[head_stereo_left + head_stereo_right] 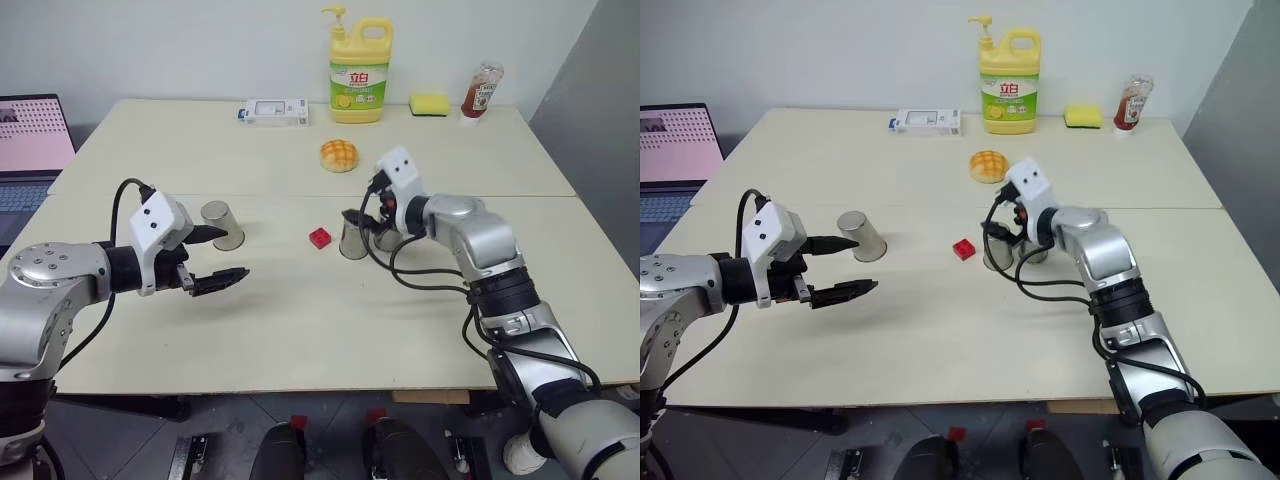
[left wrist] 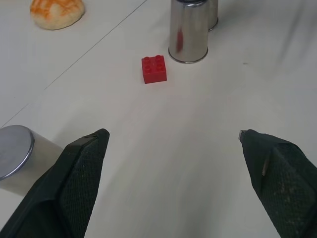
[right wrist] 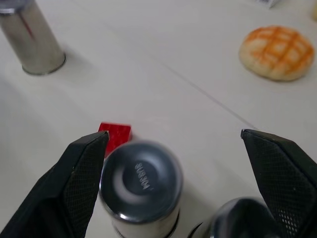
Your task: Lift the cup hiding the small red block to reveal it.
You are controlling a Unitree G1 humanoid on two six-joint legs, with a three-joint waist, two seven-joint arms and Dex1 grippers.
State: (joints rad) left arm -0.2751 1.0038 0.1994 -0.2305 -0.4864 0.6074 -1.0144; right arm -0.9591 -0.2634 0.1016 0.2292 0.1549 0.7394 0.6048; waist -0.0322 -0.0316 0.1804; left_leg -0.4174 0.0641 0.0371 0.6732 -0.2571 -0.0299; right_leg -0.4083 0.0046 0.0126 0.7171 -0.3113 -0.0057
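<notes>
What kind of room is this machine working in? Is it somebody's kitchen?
Probably a lab or office set up as a test bench, not a kitchen. Two plain tables are pushed together against a bare wall, a laptop sits open beside them, and the dish soap bottle, sponge and bread bun look like props.

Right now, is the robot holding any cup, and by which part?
Nothing is held. Both end effectors are open: the right end effector straddles a cup without gripping; the left end effector hovers empty.

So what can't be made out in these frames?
- Third cup: mostly hidden behind the right gripper in the eye views; cut off by the edge in the right wrist view.
- Left cup: partly behind a finger in the left wrist view.
- White box: print too small.
- Laptop: cut off by the edge.
</notes>
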